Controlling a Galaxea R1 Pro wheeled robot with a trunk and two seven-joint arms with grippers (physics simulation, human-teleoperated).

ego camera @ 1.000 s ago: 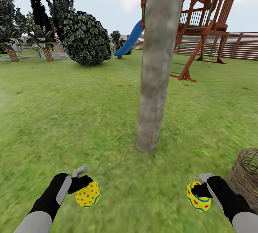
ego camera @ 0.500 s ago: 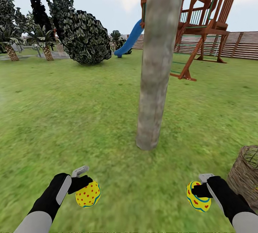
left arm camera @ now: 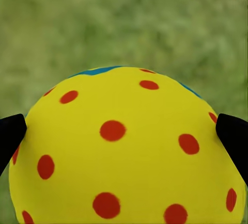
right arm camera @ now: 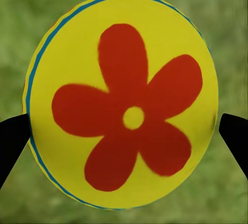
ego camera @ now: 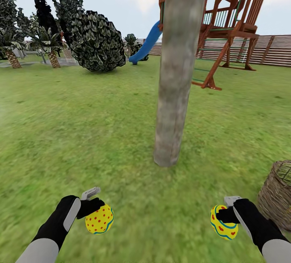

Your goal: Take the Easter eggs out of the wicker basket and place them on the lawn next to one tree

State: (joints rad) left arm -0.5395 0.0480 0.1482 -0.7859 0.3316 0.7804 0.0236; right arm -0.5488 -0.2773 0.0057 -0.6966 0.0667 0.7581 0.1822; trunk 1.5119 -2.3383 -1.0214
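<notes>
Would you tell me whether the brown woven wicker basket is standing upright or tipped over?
Upright: the wicker basket sits on the grass with its open rim facing up.

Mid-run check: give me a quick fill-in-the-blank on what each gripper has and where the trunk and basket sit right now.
1. The left gripper is shut on an egg covered in red ____.
2. In the right wrist view, the right gripper's egg shows a red ____ on its end.
3. In the head view, the wicker basket sits on the lawn nearest the ____ arm.
4. The tree trunk stands ahead, ____ the two arms.

Missing words: dots; flower; right; between
</notes>
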